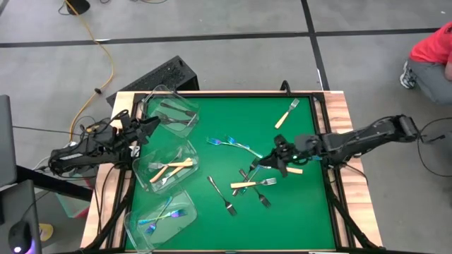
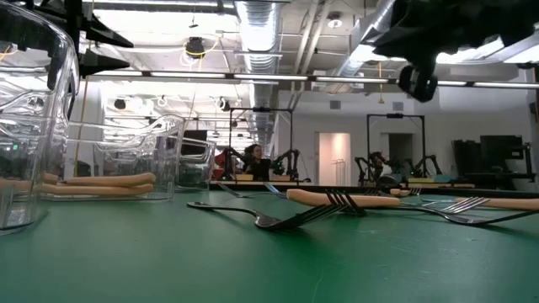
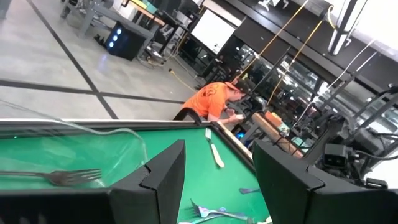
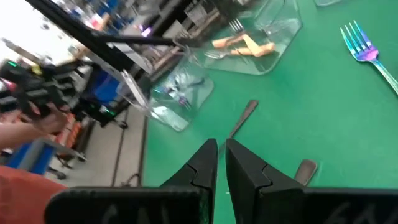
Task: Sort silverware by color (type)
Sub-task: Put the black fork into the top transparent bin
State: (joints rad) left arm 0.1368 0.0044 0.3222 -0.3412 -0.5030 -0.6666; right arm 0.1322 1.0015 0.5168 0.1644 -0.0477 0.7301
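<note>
Left gripper (image 1: 145, 129) hovers over the tubs (image 1: 167, 164) at the counter's (image 1: 296, 226) left edge — jaws spread, nothing in them. Tubs hold sorted forks; the loose forks (image 1: 244, 180) lie mid-counter. Right gripper (image 1: 263, 162) sits above that pile — jaws nearly clenched, no fork visibly gripped, forks just below.

Past the left gripper (image 3: 214, 180), its dark fingers apart, a grey fork (image 3: 53, 177) lies inside a clear tub (image 3: 118, 149), a cream-handled fork (image 3: 215, 151) rests on the green table (image 3: 180, 134), and a person in orange (image 3: 211, 102) crouches beyond.
</note>
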